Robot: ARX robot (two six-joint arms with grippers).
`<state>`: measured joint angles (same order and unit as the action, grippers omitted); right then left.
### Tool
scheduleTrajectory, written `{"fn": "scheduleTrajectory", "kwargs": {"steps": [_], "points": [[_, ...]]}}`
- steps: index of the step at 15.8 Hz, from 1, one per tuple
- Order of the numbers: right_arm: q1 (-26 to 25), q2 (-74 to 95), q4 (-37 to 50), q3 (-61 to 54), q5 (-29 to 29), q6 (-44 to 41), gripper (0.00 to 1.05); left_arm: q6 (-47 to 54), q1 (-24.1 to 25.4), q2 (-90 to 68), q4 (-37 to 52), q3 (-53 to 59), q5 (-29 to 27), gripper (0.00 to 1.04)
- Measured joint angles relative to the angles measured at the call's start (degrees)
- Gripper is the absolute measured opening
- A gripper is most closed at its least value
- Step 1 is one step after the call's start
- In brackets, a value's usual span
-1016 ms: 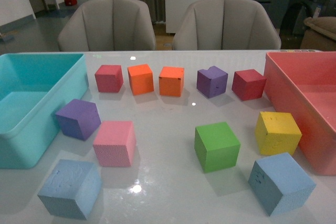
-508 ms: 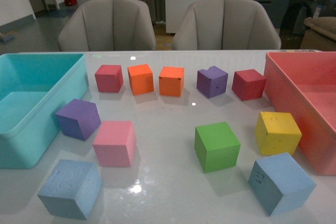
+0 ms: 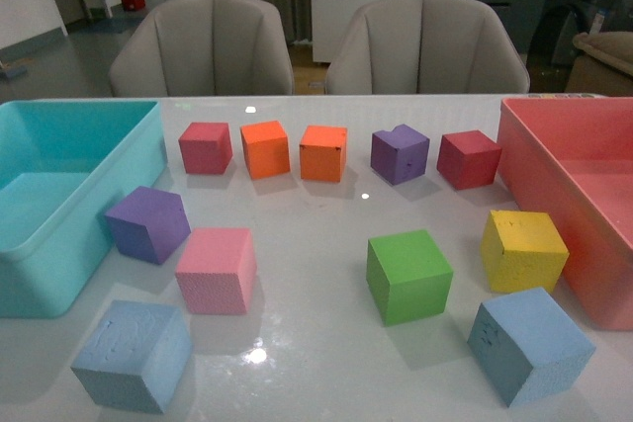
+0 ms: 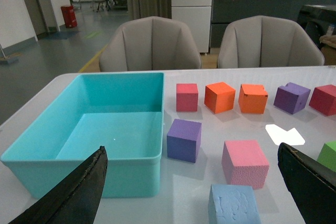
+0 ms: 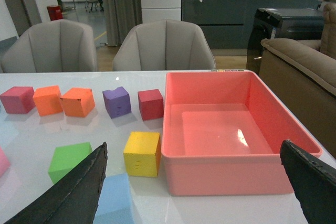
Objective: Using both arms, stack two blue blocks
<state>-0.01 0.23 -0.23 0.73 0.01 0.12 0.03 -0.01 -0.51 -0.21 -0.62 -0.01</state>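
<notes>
Nothing has moved since the earlier front views: every cube and both bins sit exactly where they were, and neither arm shows in the front view.

Taking the white counter (image 3: pixel 307 234) as a clock face, the left blue block (image 3: pixel 134 356) sits at 7 o'clock and the right blue block (image 3: pixel 529 343) at 5 o'clock, well apart. A turquoise bin (image 3: pixel 59 289) is at 9 o'clock and a coral bin (image 3: pixel 554 195) at 3 o'clock.

In the left wrist view, the left end effector (image 4: pixel 190 152) is spread wide and empty, with the left blue block below and between its fingers. In the right wrist view, the right end effector (image 5: pixel 194 147) is likewise spread wide and empty, with the right blue block near one finger.

The stack has not been started; the step in hand looks like the first reach. To do it well, each arm should probably take the block on its own side, centre it between the fingers and close on two flat opposite faces. The right block sits turned, so the wrist likely needs to rotate to match. A pink cube (image 3: pixel 216 270) lies just beyond the left block, and a green cube (image 3: pixel 408 275) and a yellow cube (image 3: pixel 523 250) lie near the right one, so a straight descent should avoid nudging them.
</notes>
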Motion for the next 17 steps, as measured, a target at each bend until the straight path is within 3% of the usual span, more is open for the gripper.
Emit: {"fn": "scheduleTrajectory", "kwargs": {"steps": [2,3,4,5,6,7,10,17], "points": [[0.2,0.2,-0.7,0.1,0.9,0.2,0.98,0.0,0.0,0.0,0.0,0.0,0.0,0.98],[4.5,7.2,-1.4,2.1,11.3,2.8,0.98,0.0,0.0,0.0,0.0,0.0,-0.1,0.98],[5.9,17.2,5.7,5.6,15.9,3.3,0.98,0.0,0.0,0.0,0.1,0.0,0.0,0.98],[7.7,26.0,14.3,10.0,16.7,2.9,0.98,0.0,0.0,0.0,0.0,0.0,0.0,0.98],[9.4,36.9,21.7,16.0,14.6,2.4,0.98,0.0,0.0,0.0,0.1,0.0,0.0,0.98],[10.2,46.8,22.5,21.1,12.5,2.4,0.98,0.0,0.0,0.0,0.0,0.0,0.0,0.98],[12.9,71.8,16.0,30.2,4.5,6.4,0.98,0.0,0.0,0.0,0.0,0.0,0.0,0.98],[15.8,92.5,12.8,34.4,-1.6,8.3,0.98,0.0,0.0,0.0,0.0,0.0,0.0,0.98]]}}
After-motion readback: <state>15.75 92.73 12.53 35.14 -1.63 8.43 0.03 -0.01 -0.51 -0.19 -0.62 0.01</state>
